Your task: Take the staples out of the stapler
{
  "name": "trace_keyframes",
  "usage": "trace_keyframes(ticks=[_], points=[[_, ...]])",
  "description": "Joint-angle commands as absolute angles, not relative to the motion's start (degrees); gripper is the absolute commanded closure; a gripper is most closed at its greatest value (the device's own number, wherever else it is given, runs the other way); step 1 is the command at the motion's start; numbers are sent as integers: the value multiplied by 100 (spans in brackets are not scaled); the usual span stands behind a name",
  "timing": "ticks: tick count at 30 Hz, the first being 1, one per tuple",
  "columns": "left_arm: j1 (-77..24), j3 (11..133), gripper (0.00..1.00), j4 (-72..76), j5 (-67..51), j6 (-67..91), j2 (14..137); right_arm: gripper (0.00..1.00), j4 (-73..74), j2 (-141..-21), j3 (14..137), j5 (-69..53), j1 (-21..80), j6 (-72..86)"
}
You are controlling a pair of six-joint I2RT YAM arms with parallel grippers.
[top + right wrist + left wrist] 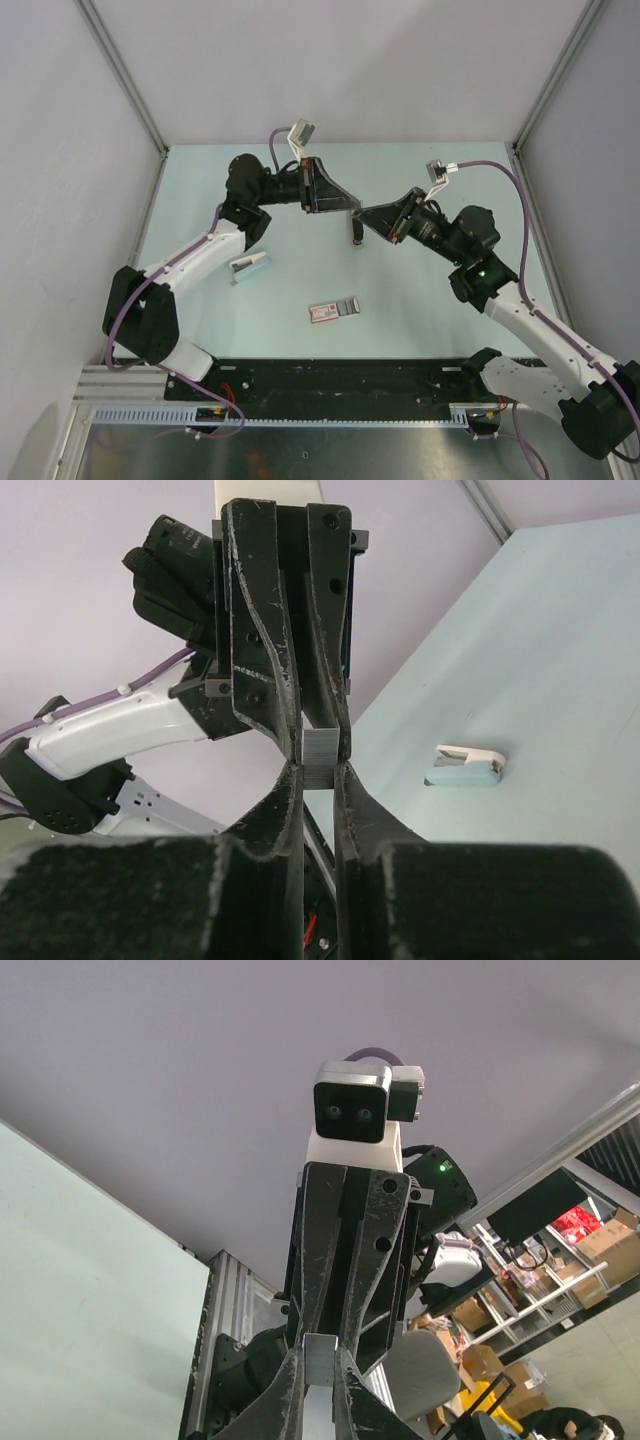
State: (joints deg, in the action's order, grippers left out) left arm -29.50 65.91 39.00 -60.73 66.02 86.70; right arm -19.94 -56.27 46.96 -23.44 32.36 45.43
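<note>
Your right gripper [319, 777] is pinched almost closed on a grey staple strip [322, 748]. Your left gripper [320, 1368] nips the same strip, tip to tip. The stapler [249, 266] lies on the table [420, 320] near the left forearm, well apart from both.

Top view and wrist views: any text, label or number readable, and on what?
None legible anywhere.
Red-and-white box: possible print, too small to read.
Stapler: no marking visible.
Staple strip: no print visible.
Cartons behind, left wrist view: too blurred.
</note>
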Motion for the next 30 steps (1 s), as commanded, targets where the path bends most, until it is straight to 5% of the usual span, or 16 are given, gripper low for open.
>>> trace_keyframes(ticks=[1,5,8,12,17,23,30], points=[[-2983,6539,79,4096,-6273,6605,8512,98,-2038,-5426,4834,-2228,3208,4383],[-2835,6630,48,4005,-6257,6506,8538,99,-1392,-5308,4832,-2156,3198,4165],[-2592,6865,38,3604,-6457,6127,8605,100,-716,-5233,4834,-2115,3210,3970],[-2232,7270,35,1846,-6370,4372,8603,100,239,-5246,4834,-1950,3327,3712],[-2194,7436,36,-879,-4731,1077,8490,100,1348,-5462,4834,-1210,3892,3469],[-2405,6436,39,-1265,-2861,-909,8189,100,2378,-5986,4833,374,5055,3675],[-2465,5748,41,-1279,-2413,-1529,8101,100,2558,-7012,4834,1414,6059,4077]])
